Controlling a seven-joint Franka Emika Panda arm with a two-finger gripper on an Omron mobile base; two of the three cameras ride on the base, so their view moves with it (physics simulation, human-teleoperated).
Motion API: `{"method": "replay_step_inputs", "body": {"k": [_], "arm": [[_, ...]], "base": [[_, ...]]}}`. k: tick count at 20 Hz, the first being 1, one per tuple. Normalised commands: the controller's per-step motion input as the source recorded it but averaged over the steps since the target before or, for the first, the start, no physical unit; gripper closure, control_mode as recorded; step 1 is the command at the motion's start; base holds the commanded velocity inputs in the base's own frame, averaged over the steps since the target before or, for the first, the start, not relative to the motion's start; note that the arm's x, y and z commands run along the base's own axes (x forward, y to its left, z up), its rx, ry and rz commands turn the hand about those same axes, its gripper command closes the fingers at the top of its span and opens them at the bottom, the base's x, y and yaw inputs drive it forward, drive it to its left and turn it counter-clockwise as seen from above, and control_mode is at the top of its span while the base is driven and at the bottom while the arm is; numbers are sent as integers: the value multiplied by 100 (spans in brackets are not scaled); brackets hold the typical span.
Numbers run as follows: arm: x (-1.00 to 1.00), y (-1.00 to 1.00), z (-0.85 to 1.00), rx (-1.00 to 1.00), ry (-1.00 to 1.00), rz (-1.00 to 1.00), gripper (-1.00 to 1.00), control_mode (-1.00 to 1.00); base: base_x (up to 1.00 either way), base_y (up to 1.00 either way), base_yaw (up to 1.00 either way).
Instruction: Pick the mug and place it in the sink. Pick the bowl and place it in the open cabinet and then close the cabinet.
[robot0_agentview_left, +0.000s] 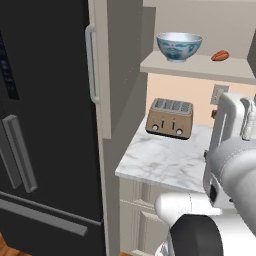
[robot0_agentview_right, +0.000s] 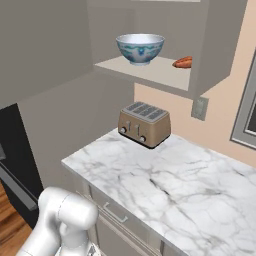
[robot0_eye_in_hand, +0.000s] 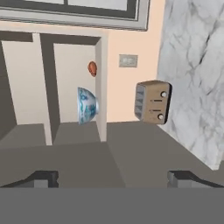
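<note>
Left base view, left to right from the toaster (robot0_agentview_left: 170, 118): black fridge (robot0_agentview_left: 45, 125) left of it, bowl (robot0_agentview_left: 179, 46) above on the open cabinet (robot0_agentview_left: 200, 66) shelf, orange item (robot0_agentview_left: 220, 55) beside. Gripper (robot0_eye_in_hand: 113, 178) spread wide, empty, well apart from the bowl.

One bowl (robot0_agentview_left: 179, 46), white with a blue pattern, stands upper centre of the left base view on the one cabinet (robot0_agentview_left: 200, 67) shelf. One small orange-brown item (robot0_agentview_left: 220, 55) lies at upper right on that shelf; what it is cannot be told. One four-slot toaster (robot0_agentview_left: 170, 118) sits mid-frame on one marble counter (robot0_agentview_left: 160, 165). One black fridge (robot0_agentview_left: 45, 125) fills the left. One wall outlet (robot0_agentview_left: 219, 94) shows at right.
</note>
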Motion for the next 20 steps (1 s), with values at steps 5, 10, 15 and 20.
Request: {"method": "replay_step_inputs", "body": {"k": [5,10,15,20], "arm": [[0,85,0,0,-13,-3,-100,-100],[10,71,-4,0,-11,-1,-100,-100],[21,52,-12,0,-11,0,-100,-100],[32,45,-12,0,-7,0,-100,-100]], "base": [[0,0,0],[0,0,0],[0,0,0],[0,0,0]]}}
